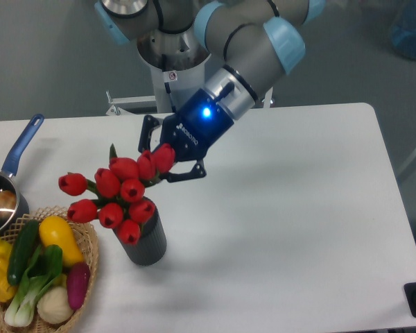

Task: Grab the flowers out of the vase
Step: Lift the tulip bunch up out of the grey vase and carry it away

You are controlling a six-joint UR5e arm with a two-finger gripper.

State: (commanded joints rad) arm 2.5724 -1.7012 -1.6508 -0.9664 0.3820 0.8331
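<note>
**A:** What's nearest the camera?

**B:** I'm seeing a basket (90, 277) of vegetables at the front left, with the vase (145, 239) standing upright just right of it on the white table (298, 208). A pan (7, 187) is sitting at the left edge.

**A:** And the flowers?

**B:** The flowers (118, 194) are hanging over the vase mouth, heads spreading left. Their long axis is slanting from the gripper down-left toward the vase; I can't tell if the stems are clear of it.

**A:** The gripper?

**B:** The gripper (168, 163) is sitting behind them, its fingers clamping the bunch near the upper right.

**A:** Which step?

**B:** I'm judging this as the lift-out. Next I'm wanting a steady pull upward along the stems, so the vase isn't tipping.
</note>
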